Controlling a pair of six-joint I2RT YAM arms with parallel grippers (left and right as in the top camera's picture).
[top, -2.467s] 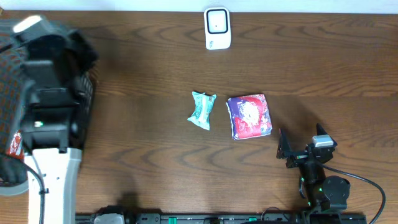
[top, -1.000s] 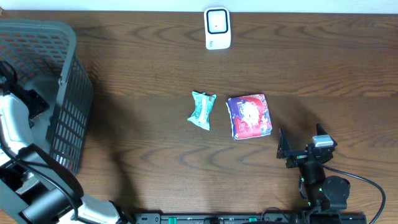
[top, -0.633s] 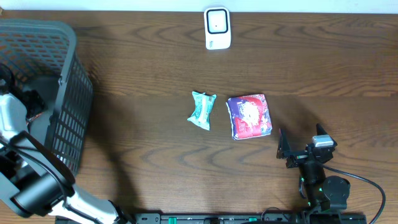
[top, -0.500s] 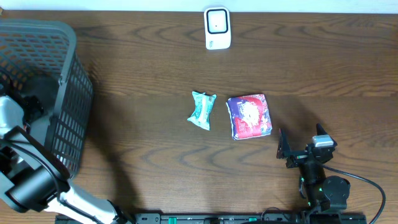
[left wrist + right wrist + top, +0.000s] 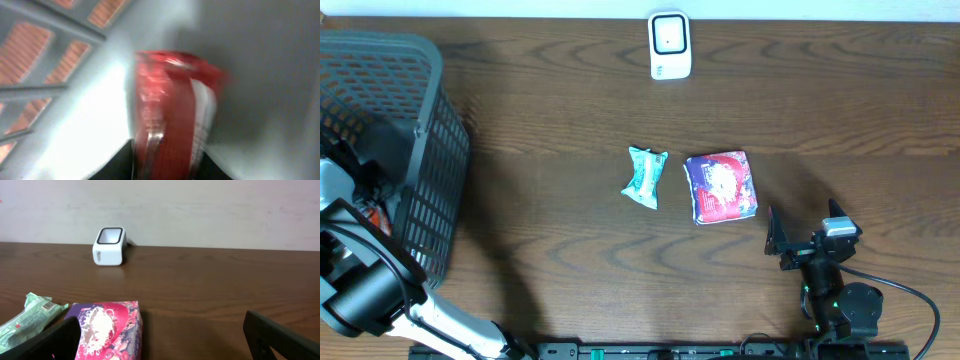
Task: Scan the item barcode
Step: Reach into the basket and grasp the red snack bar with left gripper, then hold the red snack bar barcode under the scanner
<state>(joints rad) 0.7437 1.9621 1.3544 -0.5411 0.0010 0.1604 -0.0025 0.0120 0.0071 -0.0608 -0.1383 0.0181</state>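
Note:
In the left wrist view a red packet (image 5: 172, 100) with a white side panel stands blurred inside the grey basket, and my left gripper (image 5: 167, 152) has its dark fingers pressed against both its sides. From overhead the left arm reaches down into the basket (image 5: 430, 150), where a bit of red (image 5: 373, 214) shows. The white scanner (image 5: 669, 45) stands at the table's far edge. My right gripper (image 5: 803, 228) rests open near the front right, with nothing between its fingers.
A green snack packet (image 5: 645, 177) and a purple-pink box (image 5: 720, 186) lie mid-table, the box just ahead-left of my right gripper (image 5: 165, 340). The basket's mesh wall stands tall at the left edge.
The left arm has dropped deeper into the basket, and its jaws have closed from wide open onto the red packet. The right arm has not moved.

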